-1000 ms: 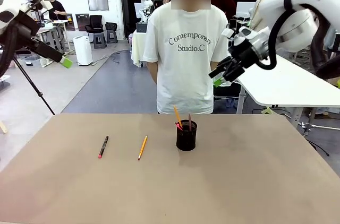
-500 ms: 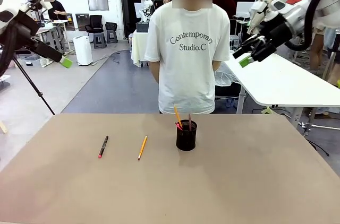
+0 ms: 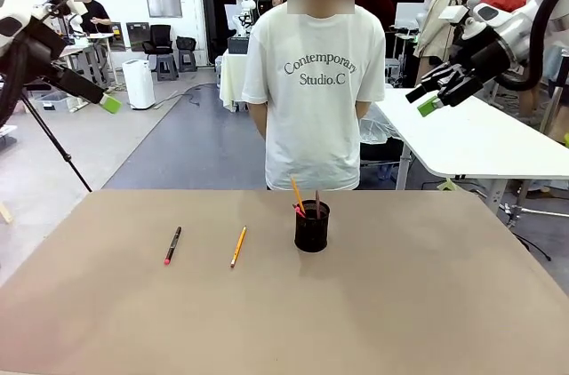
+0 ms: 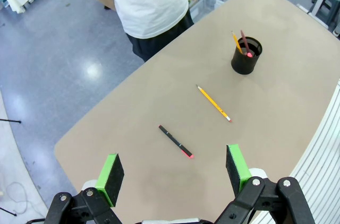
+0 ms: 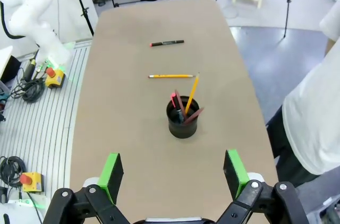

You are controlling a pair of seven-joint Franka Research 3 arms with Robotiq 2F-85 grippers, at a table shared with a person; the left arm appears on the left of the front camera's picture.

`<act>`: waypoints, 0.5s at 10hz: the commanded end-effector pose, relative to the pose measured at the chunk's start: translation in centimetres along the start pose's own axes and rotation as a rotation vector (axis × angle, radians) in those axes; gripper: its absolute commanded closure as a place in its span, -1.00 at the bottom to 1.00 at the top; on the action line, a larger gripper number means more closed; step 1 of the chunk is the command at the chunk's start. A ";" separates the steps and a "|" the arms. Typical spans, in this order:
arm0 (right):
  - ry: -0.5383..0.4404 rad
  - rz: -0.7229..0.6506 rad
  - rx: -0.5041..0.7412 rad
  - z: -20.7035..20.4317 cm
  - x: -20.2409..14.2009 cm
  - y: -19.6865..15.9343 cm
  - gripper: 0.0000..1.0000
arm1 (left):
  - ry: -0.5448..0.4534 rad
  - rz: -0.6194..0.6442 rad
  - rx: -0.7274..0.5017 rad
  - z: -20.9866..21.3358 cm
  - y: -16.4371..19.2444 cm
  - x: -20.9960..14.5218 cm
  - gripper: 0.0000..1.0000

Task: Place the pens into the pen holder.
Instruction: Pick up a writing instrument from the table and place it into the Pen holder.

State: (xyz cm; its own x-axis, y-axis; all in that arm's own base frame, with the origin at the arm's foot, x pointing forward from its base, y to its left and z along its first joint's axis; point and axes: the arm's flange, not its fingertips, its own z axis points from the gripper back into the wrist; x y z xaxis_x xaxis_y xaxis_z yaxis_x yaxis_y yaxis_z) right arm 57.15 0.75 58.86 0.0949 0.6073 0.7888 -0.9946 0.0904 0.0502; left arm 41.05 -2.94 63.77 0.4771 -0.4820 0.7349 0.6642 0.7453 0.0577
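A black mesh pen holder (image 3: 312,227) (image 4: 246,58) (image 5: 183,120) stands near the table's far middle with several pens sticking out of it. Left of it on the table lie a yellow pencil-like pen (image 3: 238,247) (image 4: 213,103) (image 5: 171,76) and a black pen with a red end (image 3: 172,245) (image 4: 175,141) (image 5: 167,43). My left gripper (image 3: 105,101) (image 4: 174,173) hangs open high above the table's left side, holding nothing. My right gripper (image 3: 433,96) (image 5: 171,174) is open too, raised high at the right, well above the holder and empty.
A person in a white T-shirt (image 3: 313,99) stands at the table's far edge, directly behind the holder. The brown table (image 3: 356,304) is bare to the right and in front. A white table (image 3: 480,139) stands at the back right.
My right arm has swung up and to the right, away from the holder, with its gripper open. The left arm, both loose pens and the holder have not moved.
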 end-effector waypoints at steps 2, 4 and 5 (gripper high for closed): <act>0.001 0.018 -0.002 0.1 1.0 0.1 -1.00 | -0.004 -0.005 -0.003 0.2 0.0 0.0 -1.00; 0.001 0.018 -0.002 0.1 1.0 0.1 -1.00 | -0.004 -0.005 -0.003 0.2 0.0 0.0 -1.00; 0.001 0.018 -0.002 0.1 1.0 0.1 -1.00 | -0.004 -0.005 -0.003 0.2 0.0 0.0 -1.00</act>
State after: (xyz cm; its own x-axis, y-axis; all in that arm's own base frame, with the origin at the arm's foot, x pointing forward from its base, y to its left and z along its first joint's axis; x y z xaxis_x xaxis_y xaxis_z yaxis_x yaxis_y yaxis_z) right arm 57.10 1.17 59.30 0.0836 0.6085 0.7891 -0.9957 0.0830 0.0415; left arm 41.05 -2.94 63.77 0.4771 -0.4820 0.7349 0.6642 0.7453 0.0577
